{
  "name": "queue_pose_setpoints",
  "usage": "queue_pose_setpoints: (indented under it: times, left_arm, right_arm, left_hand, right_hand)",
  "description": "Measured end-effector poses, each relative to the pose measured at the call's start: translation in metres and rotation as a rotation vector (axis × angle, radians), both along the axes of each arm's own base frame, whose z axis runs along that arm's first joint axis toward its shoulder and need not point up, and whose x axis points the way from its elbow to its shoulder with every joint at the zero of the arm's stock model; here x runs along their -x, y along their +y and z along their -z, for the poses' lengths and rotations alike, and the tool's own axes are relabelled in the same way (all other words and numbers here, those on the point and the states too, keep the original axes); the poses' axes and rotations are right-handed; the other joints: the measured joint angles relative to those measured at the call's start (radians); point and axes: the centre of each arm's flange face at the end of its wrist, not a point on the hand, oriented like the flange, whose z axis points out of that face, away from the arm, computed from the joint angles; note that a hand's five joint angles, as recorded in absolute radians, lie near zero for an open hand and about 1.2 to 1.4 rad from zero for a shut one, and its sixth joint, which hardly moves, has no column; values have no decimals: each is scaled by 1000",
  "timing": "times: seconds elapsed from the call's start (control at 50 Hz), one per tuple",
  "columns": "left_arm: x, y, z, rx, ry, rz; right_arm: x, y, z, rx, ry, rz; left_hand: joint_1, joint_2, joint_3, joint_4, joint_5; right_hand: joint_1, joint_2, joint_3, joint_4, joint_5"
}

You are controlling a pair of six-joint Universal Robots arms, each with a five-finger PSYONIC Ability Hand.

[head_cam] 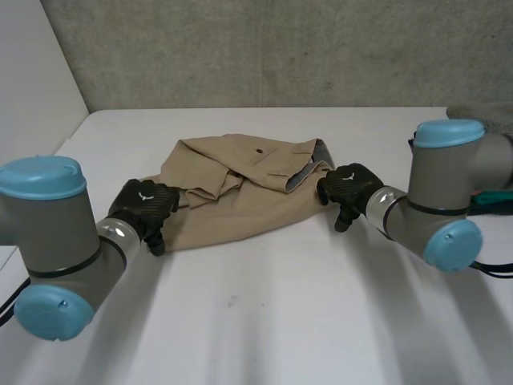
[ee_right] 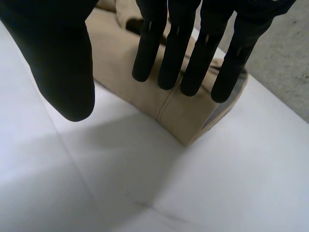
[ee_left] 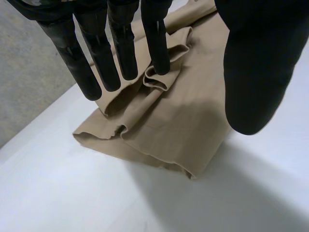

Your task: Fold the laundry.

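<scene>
Tan trousers (head_cam: 240,192) lie crumpled on white table (head_cam: 280,321); left hand (head_cam: 144,204) and right hand (head_cam: 350,186) at opposite ends, fingers straight, holding nothing

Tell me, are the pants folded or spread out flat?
Folded over, but messy. The tan pants lie doubled in layers on the table, with bunched wrinkles near the left hand.

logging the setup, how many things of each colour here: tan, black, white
tan garment: 1
black hands: 2, left hand and right hand
white table: 1
total: 4
</scene>
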Motion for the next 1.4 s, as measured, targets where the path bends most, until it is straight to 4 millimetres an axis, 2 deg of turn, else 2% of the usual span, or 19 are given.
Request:
queue_pose_setpoints:
  times: [0.1, 0.18, 0.3, 0.46, 0.54, 0.56, 0.62, 0.64, 0.74, 0.86, 0.98, 1.16, 1.28, 1.4]
  left_arm:
    - [3, -17, 15, -12, 21, 13]
    - [6, -26, 25, -19, 22, 16]
    - [11, -37, 34, -18, 20, 17]
    - [17, -43, 38, -5, 21, 29]
    - [20, -46, 40, 2, 22, 32]
    - [21, -47, 41, 4, 23, 33]
    - [23, -51, 43, 9, 25, 33]
    - [23, -52, 43, 11, 26, 33]
    - [25, -56, 43, 19, 30, 33]
    - [26, -57, 39, 28, 35, 34]
    - [26, -56, 32, 41, 43, 33]
    - [25, -58, 9, 61, 121, 12]
    - [27, -61, -7, 80, 198, 1]
    - [29, -66, -15, 97, 225, -2]
  right_arm:
    - [-9, -21, 24, 38, -17, -4]
    - [-13, -31, 33, 79, -33, -3]
    - [-19, -45, 33, 163, -65, 2]
    - [-24, -52, 29, 217, -86, 3]
    - [-26, -56, 30, 227, -90, 3]
    - [-27, -57, 31, 230, -91, 3]
    - [-28, -61, 33, 238, -94, 2]
    - [-29, -61, 34, 240, -95, 1]
    - [-32, -66, 37, 255, -102, -2]
    - [-38, -70, 41, 291, -113, -7]
    - [-45, -74, 39, 336, -130, -8]
    - [-54, -77, 35, 379, -141, 0]
    - [-55, -77, 37, 360, -132, 1]
    - [-52, -72, 41, 306, -106, 3]
  left_hand:
    - [-7, -13, -10, -16, -15]
    - [-7, -13, -10, -16, -15]
    - [-7, -13, -10, -16, -15]
    - [3, -2, -2, -1, 6]
    - [97, 82, 76, 89, 94]
    - [203, 185, 175, 185, 187]
    - [203, 185, 175, 185, 187]
    - [400, 382, 378, 388, 388]
    - [609, 630, 622, 638, 635]
    - [609, 646, 637, 654, 641]
    - [609, 646, 637, 654, 640]
    - [609, 650, 643, 657, 641]
    - [609, 650, 643, 658, 641]
    - [609, 650, 643, 658, 640]
  right_hand:
    - [-72, -92, -84, -79, -94]
    - [-158, -176, -175, -175, -191]
    - [-158, -177, -176, -179, -198]
    - [-158, -177, -176, -179, -188]
    - [-158, -177, -175, -177, -174]
    - [-158, -176, -174, -177, -171]
    - [-155, -174, -174, -166, -148]
    - [-155, -174, -171, -157, -139]
    - [-155, -157, -133, -132, -117]
    - [-144, -77, -76, -75, -66]
    - [10, 24, 23, 25, 28]
    - [67, 74, 79, 83, 71]
    - [67, 74, 78, 83, 71]
    - [67, 73, 78, 82, 71]
